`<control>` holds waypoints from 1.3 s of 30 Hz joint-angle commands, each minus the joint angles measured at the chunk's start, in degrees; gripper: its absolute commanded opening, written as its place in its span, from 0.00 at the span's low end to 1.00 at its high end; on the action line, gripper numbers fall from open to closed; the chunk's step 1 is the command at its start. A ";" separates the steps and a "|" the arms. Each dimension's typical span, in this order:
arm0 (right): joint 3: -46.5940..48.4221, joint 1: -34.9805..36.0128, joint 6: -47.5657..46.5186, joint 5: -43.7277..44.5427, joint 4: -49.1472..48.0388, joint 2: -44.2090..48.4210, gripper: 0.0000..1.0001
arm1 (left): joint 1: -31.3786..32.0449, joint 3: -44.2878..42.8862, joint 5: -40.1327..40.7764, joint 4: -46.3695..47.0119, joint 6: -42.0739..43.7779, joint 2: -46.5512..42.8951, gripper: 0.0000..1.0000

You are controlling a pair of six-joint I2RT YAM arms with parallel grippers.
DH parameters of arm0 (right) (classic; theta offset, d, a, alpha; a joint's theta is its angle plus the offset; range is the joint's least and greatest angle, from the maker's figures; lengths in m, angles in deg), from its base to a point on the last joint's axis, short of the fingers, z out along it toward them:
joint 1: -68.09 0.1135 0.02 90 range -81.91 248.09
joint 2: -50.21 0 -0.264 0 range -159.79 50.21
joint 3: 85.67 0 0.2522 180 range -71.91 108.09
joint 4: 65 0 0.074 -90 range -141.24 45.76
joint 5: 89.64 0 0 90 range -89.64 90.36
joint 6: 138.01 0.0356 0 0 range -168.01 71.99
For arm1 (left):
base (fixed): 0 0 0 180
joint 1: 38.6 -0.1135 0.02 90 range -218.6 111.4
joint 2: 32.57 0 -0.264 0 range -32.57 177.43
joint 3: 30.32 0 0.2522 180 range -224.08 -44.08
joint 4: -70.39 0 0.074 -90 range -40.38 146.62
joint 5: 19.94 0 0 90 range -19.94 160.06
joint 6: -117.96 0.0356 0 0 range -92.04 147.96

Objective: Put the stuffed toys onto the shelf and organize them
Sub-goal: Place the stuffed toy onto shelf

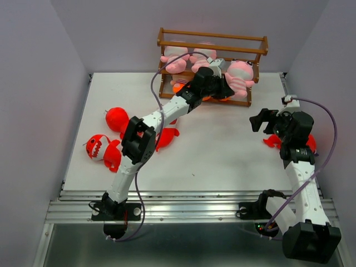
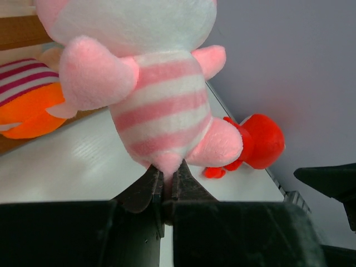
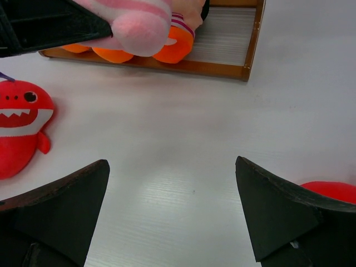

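- bottom of the top view: both arm bases at the near edge of the white table (image 1: 222,156).
- right of centre: right gripper (image 1: 263,120) with fingers spread wide, nothing between them, above bare table.
- just behind it at the right edge: right-edge shark (image 1: 310,143), red, mostly hidden by the wrist.
- left side of the table: toothy shark (image 1: 99,148), red with a white mouth. round red shark (image 1: 116,118) just above it. half-hidden shark (image 1: 168,137) under the left arm.
- upper centre: left gripper (image 2: 167,179) pinched tight on the bottom tip of the held pink toy (image 2: 161,105), upright, pink and white stripes.
- place of that toy: right front of the shelf (image 1: 222,36). which level, and whether resting or hanging, impossible to tell.
- lowest level of the shelf: orange-footed dolls (image 3: 172,45), feet at the front rail. number unclear.
- higher, upper left of the shelf: shelved pink toy (image 1: 174,60). beside it, second pink shape (image 1: 203,53), partly hidden behind the left gripper.
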 commanded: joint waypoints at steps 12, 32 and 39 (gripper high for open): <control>-0.60 -0.39 0.30 -3.26 -3.00 1.47 1.00 | -2.42 -19.58 2.15 2.64 -2.58 9.71 0.00; -0.60 -0.39 -0.05 -6.61 -3.08 1.29 1.00 | -4.62 -28.20 2.94 7.13 -10.14 17.28 0.19; -0.69 -0.39 -0.05 -6.61 -3.26 1.38 1.00 | -4.62 -28.20 2.77 6.87 -10.41 16.84 0.37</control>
